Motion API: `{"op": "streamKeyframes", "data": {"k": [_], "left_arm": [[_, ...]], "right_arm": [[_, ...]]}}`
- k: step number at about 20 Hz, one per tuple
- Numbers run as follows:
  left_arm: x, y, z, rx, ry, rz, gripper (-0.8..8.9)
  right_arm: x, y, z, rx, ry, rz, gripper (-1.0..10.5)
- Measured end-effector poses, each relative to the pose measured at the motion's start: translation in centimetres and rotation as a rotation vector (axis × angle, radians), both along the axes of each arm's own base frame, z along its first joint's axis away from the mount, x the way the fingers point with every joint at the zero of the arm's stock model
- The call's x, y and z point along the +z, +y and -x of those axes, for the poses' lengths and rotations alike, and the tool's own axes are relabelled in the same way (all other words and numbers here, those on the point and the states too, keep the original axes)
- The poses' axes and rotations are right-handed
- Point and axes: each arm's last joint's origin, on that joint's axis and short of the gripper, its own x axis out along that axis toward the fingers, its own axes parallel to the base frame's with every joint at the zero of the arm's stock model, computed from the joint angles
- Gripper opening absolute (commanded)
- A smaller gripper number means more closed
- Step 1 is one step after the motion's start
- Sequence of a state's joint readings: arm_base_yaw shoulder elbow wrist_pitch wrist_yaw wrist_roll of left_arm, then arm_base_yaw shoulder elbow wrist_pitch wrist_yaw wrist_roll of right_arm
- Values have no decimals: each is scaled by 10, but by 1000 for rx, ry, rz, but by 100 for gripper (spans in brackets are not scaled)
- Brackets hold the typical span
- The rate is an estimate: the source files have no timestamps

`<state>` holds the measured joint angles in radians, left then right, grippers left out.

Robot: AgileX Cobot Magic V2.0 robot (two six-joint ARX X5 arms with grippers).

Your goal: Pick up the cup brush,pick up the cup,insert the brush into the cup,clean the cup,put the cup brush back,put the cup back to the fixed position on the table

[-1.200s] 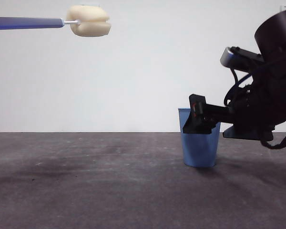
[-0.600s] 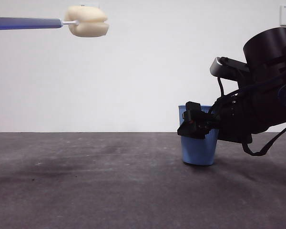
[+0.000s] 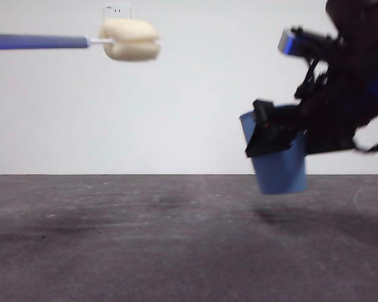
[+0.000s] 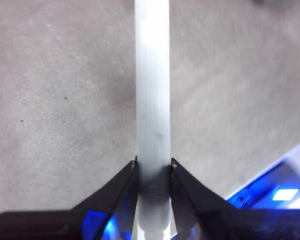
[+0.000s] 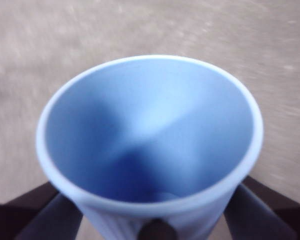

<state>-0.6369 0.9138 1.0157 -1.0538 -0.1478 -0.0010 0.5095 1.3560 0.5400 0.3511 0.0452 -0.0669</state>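
Table below; right hand grips cup.

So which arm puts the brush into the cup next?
Probably the left. Its gripper is shut on the cup brush, held level with its sponge head pointing toward the cup. The right gripper holds the cup off the table, mouth tilted toward the brush.

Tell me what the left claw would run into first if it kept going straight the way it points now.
Probably the table top. The left claw holds the cup brush level, high above the table, pointing toward the cup, which hangs lower in the right claw. The brush's line seems to pass above the cup; depth is unclear. The claw itself slants down toward the table.
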Motion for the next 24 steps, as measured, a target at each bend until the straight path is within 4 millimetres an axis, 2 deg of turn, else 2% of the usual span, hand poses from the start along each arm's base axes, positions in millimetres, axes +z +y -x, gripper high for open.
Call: {"op": "streamKeyframes", "data": {"k": [4,8,14,19,24], "left_arm": [[-12,-10,-11,-154,64,-104,-9],[-23,-21,-21,-339,131,-144,-9],[-32,-32,-25,-466,188,-137,-9],[-33,-41,-17,-533,200,-143,-9],[-42,-52,-18,-573,240,-168,-9]], "right_arm": [[26,4,24,51,97,269,-13],[34,12,38,109,157,592,-13],[37,13,47,224,112,978,-13],[38,17,51,301,65,1102,-13],[37,35,64,407,-2,1134,-13]]}}
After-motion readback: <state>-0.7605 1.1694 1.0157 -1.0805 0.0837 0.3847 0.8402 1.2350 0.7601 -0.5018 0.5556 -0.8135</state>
